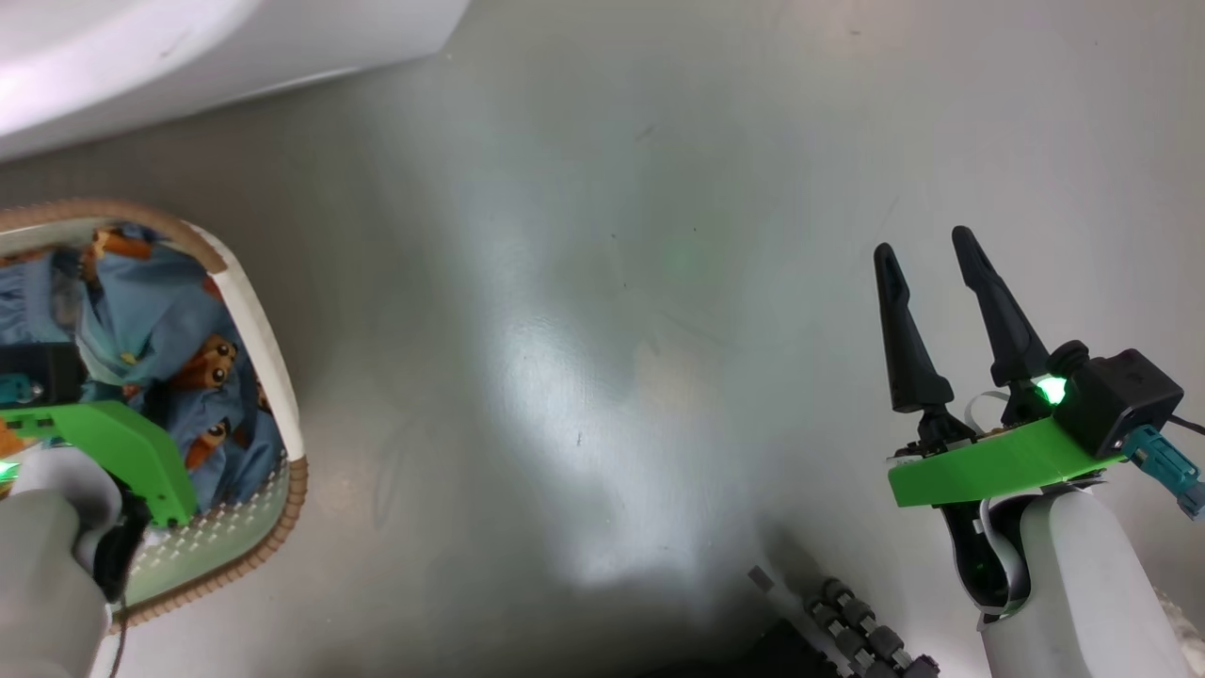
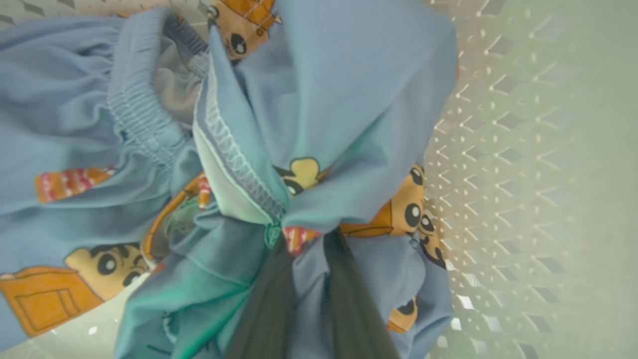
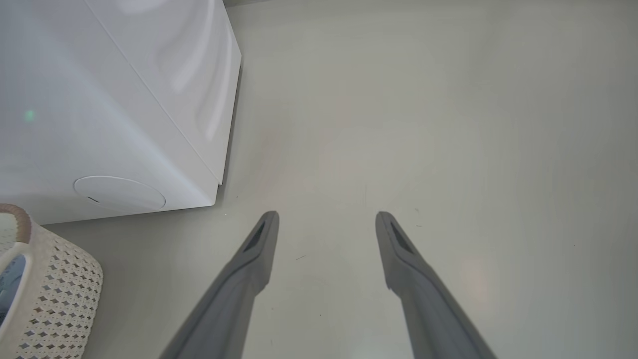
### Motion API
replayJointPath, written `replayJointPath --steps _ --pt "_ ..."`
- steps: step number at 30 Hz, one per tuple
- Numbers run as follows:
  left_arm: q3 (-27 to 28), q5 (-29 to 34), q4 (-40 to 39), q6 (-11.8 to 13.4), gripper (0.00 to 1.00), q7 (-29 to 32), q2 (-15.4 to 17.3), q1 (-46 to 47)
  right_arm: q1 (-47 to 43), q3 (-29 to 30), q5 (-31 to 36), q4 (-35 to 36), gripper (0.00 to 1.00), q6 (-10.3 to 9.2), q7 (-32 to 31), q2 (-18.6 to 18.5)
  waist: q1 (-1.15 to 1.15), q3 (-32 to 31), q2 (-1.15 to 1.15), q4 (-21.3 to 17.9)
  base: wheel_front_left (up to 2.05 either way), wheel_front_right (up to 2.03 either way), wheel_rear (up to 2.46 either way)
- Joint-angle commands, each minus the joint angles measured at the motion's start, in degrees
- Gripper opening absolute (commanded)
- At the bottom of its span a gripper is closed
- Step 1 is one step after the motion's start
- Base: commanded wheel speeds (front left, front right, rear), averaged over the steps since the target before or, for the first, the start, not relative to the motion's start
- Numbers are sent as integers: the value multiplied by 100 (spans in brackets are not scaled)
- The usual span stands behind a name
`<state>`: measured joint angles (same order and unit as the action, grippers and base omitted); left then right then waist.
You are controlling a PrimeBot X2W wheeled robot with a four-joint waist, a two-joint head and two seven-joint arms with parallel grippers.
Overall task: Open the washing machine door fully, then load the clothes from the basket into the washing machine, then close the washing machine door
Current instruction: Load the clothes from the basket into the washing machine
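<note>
Two tools: left tool (image 2: 306,237) clamped on clothes (image 2: 349,99) inside basket (image 2: 498,174); right tool (image 3: 326,217) spread wide, empty.

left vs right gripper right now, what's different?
Grip: left gripper is pinched shut on the clothes; right gripper stands open, empty. Place: left gripper sits inside the basket; right gripper is over the floor. Shared: same dark two-finger build.
</note>
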<state>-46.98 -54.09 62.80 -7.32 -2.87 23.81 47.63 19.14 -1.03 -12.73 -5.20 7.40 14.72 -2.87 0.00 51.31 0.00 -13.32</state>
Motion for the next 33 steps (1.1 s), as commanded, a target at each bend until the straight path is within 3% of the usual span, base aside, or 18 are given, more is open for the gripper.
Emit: replayJointPath --steps 1,11,17,25,33 --pt "85 -4 46 -14 0 -79 182 -64 -110 -83 -53 91 100 9 28 0 0 -79 0 47 0 0 0" --pt "-91 -90 -244 -15 0 -984 12 -472 -50 -44 40 19 100 9 28 0 0 -830 0 390 0 0 0" --pt "103 -38 -600 -16 0 -1204 -85 -655 -67 34 234 -79 100 9 28 0 0 -1304 0 757 0 0 0" --pt "1584 912 -2054 335 0 -1211 -156 -1416 -118 50 352 -190 100 9 28 0 0 -2017 0 1062 0 0 0" --pt "2829 1787 -3120 441 0 -1212 -447 -2368 -248 9 382 -351 100 9 28 0 0 -2682 0 1194 0 0 0"
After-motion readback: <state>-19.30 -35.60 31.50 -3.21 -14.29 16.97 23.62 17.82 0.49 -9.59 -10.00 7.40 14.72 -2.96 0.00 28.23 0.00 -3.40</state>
